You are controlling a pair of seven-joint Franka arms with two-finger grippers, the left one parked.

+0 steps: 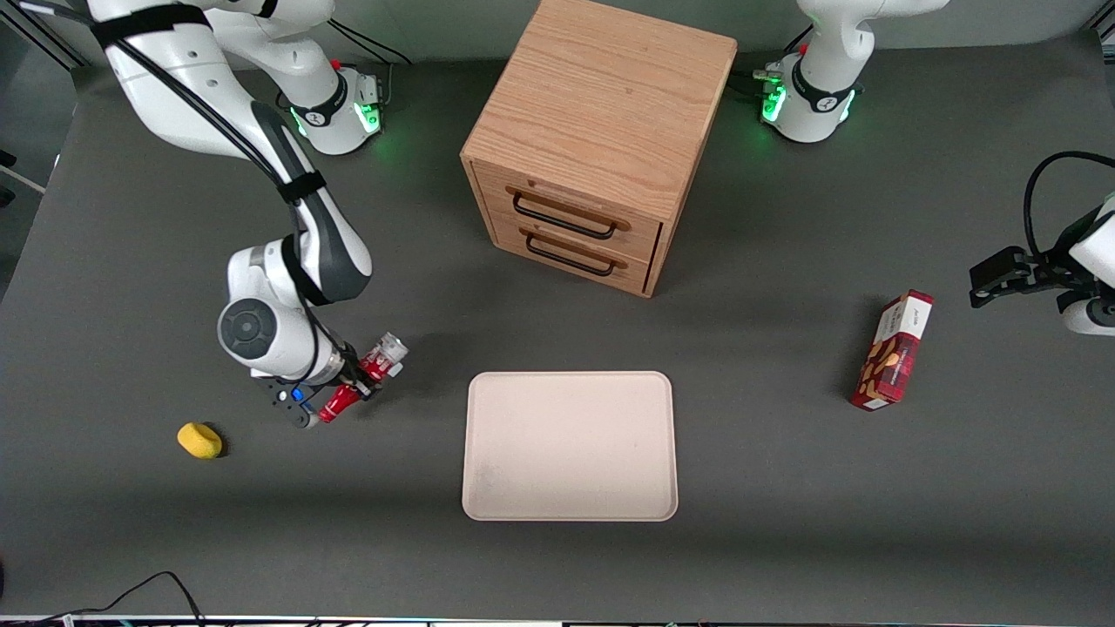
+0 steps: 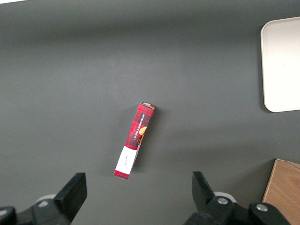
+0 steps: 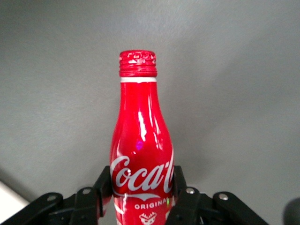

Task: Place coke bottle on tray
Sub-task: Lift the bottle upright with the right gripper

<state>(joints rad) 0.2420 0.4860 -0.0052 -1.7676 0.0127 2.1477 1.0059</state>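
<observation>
Step in hand looks like transport; the gripper is clamping the coke bottle around its lower body, fingers pressing both sides at the logo, cap pointing away from the wrist; bottle is lying roughly level in the grip, apparently carried above the table, beside the tray on the working arm's side and not yet over it; tray is sitting in front of the wooden drawer cabinet, nearer the front camera, and holding nothing; both cabinet drawers are looking closed, contents not visible; next move is calling for a sideways carry over the tray rim, lowering, then release; bottle may be rolling if set down on its side.
</observation>
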